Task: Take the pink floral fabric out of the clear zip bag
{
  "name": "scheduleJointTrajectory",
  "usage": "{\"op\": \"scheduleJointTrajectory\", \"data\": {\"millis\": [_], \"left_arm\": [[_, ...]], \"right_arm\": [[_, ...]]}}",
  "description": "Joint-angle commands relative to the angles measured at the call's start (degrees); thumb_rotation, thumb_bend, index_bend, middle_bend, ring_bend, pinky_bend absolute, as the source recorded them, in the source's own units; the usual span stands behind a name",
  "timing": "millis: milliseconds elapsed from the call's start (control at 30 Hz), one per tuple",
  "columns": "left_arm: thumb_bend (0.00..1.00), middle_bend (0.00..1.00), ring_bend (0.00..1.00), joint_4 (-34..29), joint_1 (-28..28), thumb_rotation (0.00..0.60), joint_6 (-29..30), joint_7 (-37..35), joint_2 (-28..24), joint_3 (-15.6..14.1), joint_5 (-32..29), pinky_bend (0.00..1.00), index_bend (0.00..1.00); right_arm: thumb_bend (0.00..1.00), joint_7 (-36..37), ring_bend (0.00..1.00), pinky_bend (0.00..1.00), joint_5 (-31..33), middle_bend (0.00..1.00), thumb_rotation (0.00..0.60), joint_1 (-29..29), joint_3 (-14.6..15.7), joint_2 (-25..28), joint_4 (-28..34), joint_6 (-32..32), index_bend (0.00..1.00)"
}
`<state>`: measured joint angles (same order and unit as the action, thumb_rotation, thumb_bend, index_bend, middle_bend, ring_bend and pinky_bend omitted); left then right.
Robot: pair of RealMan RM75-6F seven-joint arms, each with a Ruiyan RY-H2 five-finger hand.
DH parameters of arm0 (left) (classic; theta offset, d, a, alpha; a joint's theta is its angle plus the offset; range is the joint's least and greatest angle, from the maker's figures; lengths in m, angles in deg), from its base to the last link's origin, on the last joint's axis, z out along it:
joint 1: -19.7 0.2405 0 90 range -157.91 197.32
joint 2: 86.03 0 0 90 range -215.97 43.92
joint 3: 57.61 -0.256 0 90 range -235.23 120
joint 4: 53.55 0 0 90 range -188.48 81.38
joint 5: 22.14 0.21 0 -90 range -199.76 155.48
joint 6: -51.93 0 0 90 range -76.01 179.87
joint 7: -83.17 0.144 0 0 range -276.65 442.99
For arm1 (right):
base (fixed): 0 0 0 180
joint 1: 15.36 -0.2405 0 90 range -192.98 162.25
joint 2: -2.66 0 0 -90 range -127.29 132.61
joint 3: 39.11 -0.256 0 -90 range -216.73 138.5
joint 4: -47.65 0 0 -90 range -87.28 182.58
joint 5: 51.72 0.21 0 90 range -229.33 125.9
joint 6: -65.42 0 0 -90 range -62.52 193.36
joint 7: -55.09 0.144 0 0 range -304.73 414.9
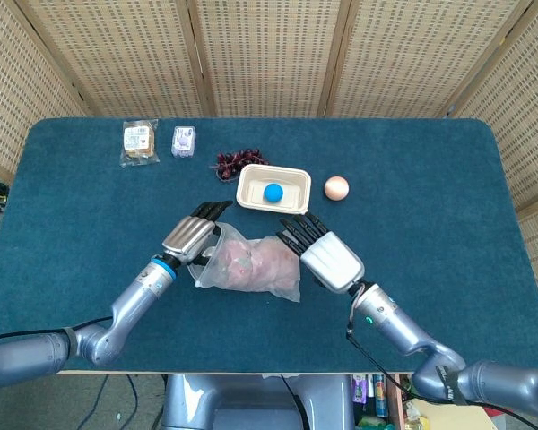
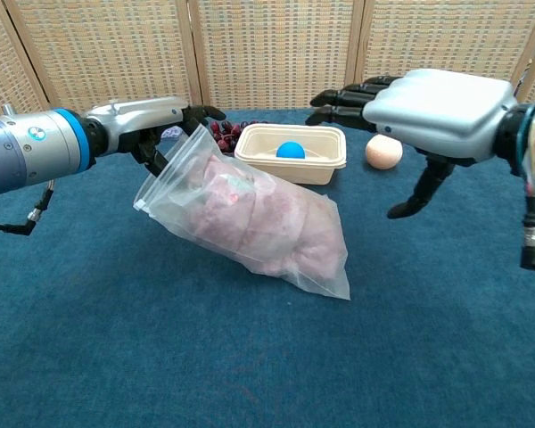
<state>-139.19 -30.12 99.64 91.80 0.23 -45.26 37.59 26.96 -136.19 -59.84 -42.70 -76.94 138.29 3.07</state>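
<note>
Pink floral fabric [image 2: 267, 218] fills clear zip bag [image 2: 183, 165], pinched by left robot hand [image 2: 147, 120]; right robot hand [image 2: 428, 102] spread.

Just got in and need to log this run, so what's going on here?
The left hand holds the clear zip bag up by its top edge, with the bag's lower end down at the blue table. The pink floral fabric is still inside. The right hand hovers open to the side, touching nothing. Behind them sit a tray with a blue ball and an egg-like ball.
</note>
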Motion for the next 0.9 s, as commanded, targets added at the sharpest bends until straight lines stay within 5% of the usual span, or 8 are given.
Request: {"op": "scheduleJointTrajectory", "data": {"millis": [33, 200, 367, 567, 900], "left_arm": [[0.87, 0.0, 0.0, -0.09, -0.19, 0.6, 0.29, 0.8, -0.67, 0.25, -0.5, 0.0, 0.71], [0.87, 0.0, 0.0, 0.18, -0.6, 0.6, 0.49, 2.22, -1.5, 0.66, -1.7, 0.0, 0.71], [0.87, 0.0, 0.0, 0.65, -1.26, 0.6, 0.06, 3.07, -1.54, 1.17, -3.46, 0.0, 0.71], [0.86, 0.0, 0.0, 0.12, -2.09, 0.6, 0.05, 4.24, -2.04, 1.8, -4.76, 0.0, 0.71], [0.87, 0.0, 0.0, -1.21, -2.76, 0.6, 0.43, 6.34, -1.93, 1.19, -6.12, 0.0, 0.71]], "right_arm": [[0.0, 2.85, 0.0, 0.08, -7.16, 0.0, 0.6, 2.24, 4.7, 3.22, -0.87, -2.67, 0.0], [0.0, 6.02, 0.14, 0.18, -19.03, 0.18, 0.6, 3.11, 10.35, 2.74, -8.6, -6.75, 0.04], [0.08, 6.45, 0.37, 0.49, -28.65, 0.39, 0.6, 1.81, 13.06, -0.43, -17.77, -9.81, 0.18], [0.1, 8.07, 0.55, 0.77, -35.55, 0.58, 0.6, -2.58, 13.59, -4.49, -23.66, -9.24, 0.21], [0.1, 6.06, 0.6, 0.82, -36.96, 0.65, 0.6, -8.46, 10.64, -11.4, -27.36, -2.33, 0.22]]}}
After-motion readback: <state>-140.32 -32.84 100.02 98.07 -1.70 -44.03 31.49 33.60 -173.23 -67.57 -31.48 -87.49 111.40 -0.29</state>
